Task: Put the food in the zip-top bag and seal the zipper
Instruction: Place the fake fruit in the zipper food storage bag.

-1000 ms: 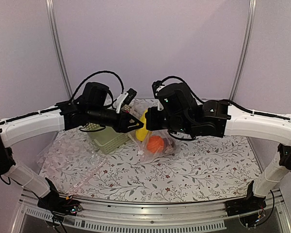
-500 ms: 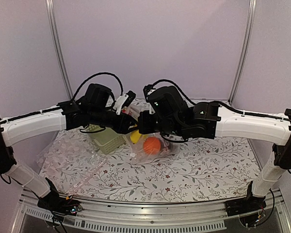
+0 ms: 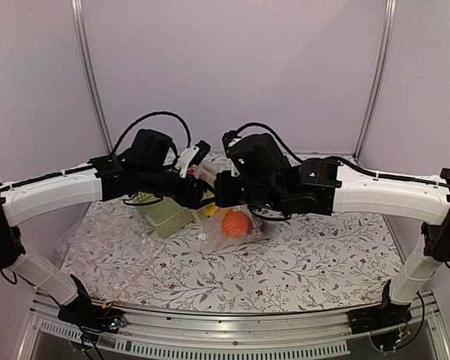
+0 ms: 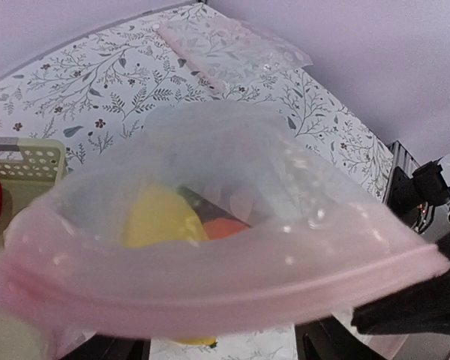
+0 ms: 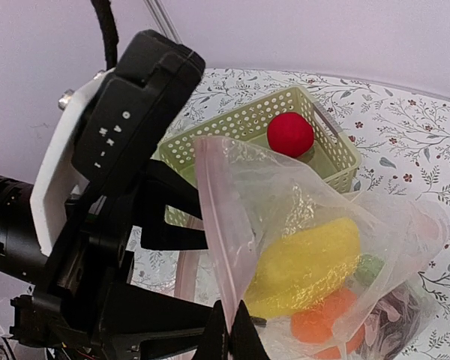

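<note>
On the flowered table (image 3: 322,262) the two arms meet over the middle, and the bag (image 3: 236,225) hangs between them, its bottom sagging onto the cloth just beside the green basket (image 5: 330,142). It is thin, limp film, likely slippery, and gives no support of its own (the load of light toy pieces pulls it into a pouch), so I judge the firmer pink strip (image 4: 210,289) along the mouth the only sound place to hold it. The right gripper (image 5: 226,334) is pinched together on that strip at one end. The left gripper (image 3: 201,196) has its fingers spread, standing by the strip and not squeezing it. Inside the bag lie a yellow piece (image 5: 307,262), an orange piece (image 5: 322,322) and something green (image 5: 371,268), all light and hard enough to roll. The red ball (image 5: 290,135) sits in the basket, not yet bagged. I cannot make out the slider.
</note>
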